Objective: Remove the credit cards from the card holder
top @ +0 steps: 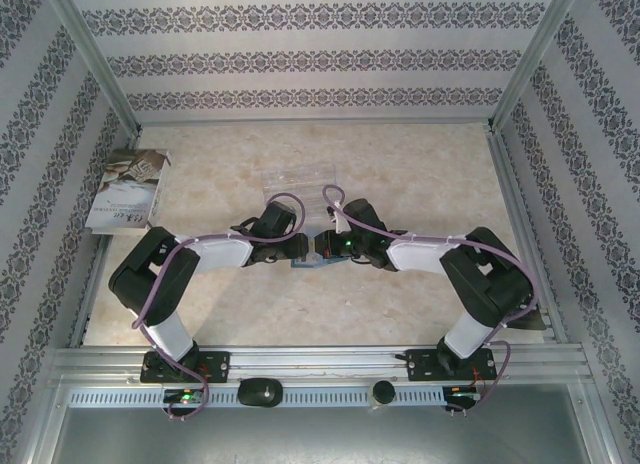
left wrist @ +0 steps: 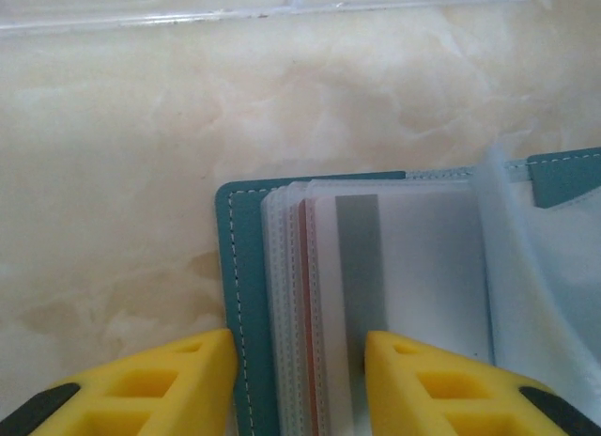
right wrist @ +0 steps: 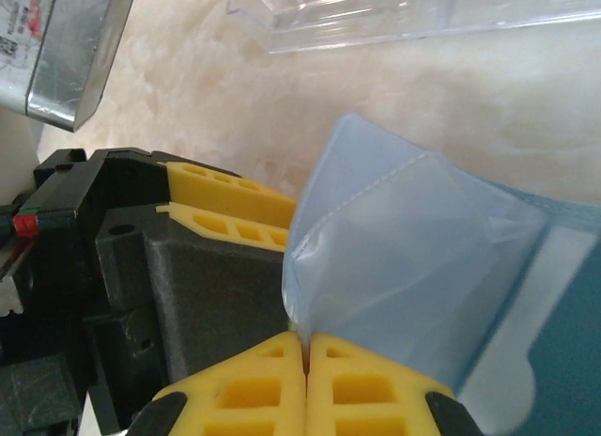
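Observation:
The teal card holder point(left wrist: 235, 295) lies open on the marble tabletop, its clear sleeves fanned out; in the top view it sits between the two wrists point(top: 303, 265). A pale credit card point(left wrist: 413, 267) with a grey stripe rests in the top sleeve, and a red card edge point(left wrist: 302, 295) shows in the stack below. My left gripper point(left wrist: 296, 384) is open and straddles the holder's left edge and the sleeve stack. My right gripper point(right wrist: 307, 347) is shut on the corner of a clear sleeve point(right wrist: 404, 257) and holds it lifted off the teal cover point(right wrist: 573, 361). The left gripper's fingers point(right wrist: 225, 206) stand just left of that sleeve.
A clear plastic tray point(top: 300, 179) lies just beyond the holder, its near rim close to both grippers point(left wrist: 282, 8) point(right wrist: 394, 13). A white booklet point(top: 125, 189) rests at the far left against the wall. Metal frame rails edge the tabletop.

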